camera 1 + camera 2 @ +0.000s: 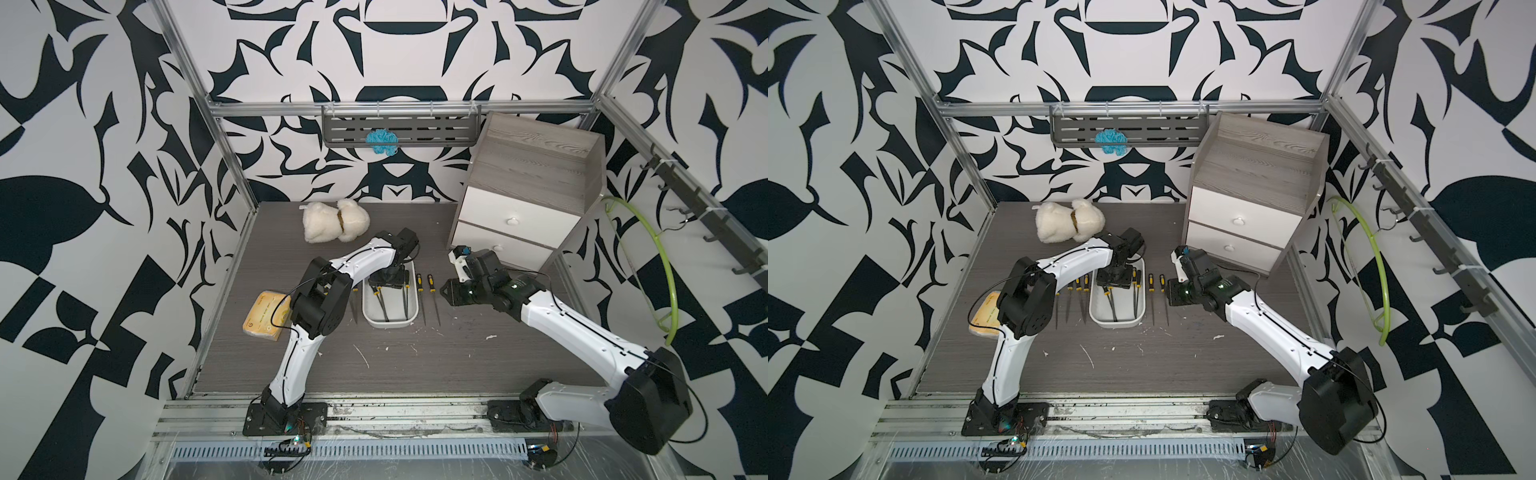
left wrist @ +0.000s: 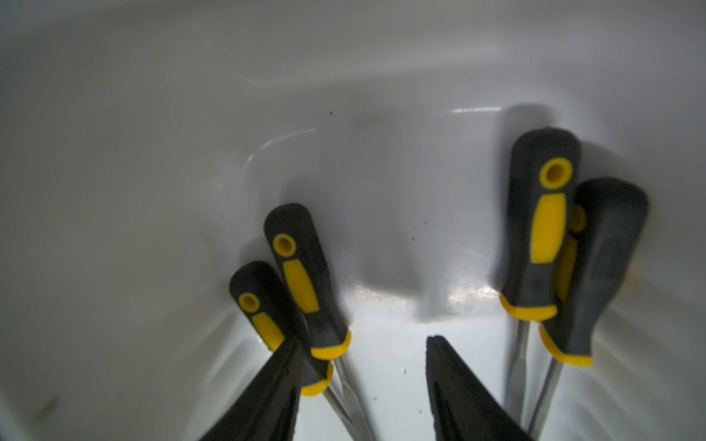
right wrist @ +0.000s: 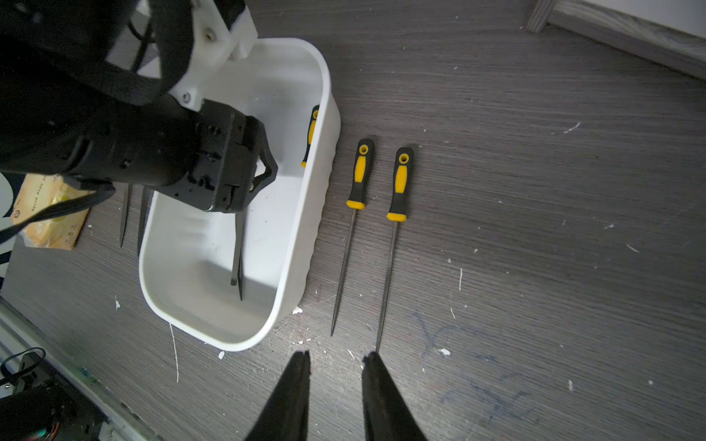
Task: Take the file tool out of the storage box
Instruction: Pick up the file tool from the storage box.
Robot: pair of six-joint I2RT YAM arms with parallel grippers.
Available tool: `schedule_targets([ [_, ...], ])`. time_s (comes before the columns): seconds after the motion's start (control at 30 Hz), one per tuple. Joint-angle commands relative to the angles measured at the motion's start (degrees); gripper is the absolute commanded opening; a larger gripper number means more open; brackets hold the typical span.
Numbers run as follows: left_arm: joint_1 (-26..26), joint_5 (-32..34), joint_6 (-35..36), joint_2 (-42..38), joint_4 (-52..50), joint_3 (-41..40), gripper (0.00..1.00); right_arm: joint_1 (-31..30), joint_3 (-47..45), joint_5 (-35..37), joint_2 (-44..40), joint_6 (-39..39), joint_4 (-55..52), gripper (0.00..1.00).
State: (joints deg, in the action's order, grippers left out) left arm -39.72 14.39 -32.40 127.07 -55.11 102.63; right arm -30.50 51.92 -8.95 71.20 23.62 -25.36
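We see the shallow white storage box (image 1: 390,325) on the desk (image 1: 415,365), holding four black-and-yellow-handled files (image 2: 538,229) in two pairs.

plush toy (image 1: 336,220), grey cabinet (image 1: 536,166), yellow packet (image 1: 264,316) on table (image 1: 415,365)

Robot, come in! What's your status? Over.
Left claw open, down inside storage box, nothing gripped. Right claw open, empty, over table. Four files in box, paired, overlapping.

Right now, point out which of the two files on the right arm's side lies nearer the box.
The file with its handle close beside the box; the other file lies parallel, farther out, its tip by the right gripper.
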Motion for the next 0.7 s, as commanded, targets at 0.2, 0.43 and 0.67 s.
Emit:
schedule_targets([
  [0.2,1.03,-1.02,-0.7,2.2,-0.32,0.71,0.59,0.12,0.19,0.06,-1.15,0.02,1.31,0.29],
  [0.43,1.92,-6.53,0.75,0.91,5.61,-2.87,0.56,0.09,-0.23,-0.07,-1.47,0.11,1.98,0.29],
  [0.67,-0.1,-3.49,0.23,-1.55,4.36,-2.27,0.53,0.09,-0.18,-0.57,-1.08,0.09,2.09,0.28],
])
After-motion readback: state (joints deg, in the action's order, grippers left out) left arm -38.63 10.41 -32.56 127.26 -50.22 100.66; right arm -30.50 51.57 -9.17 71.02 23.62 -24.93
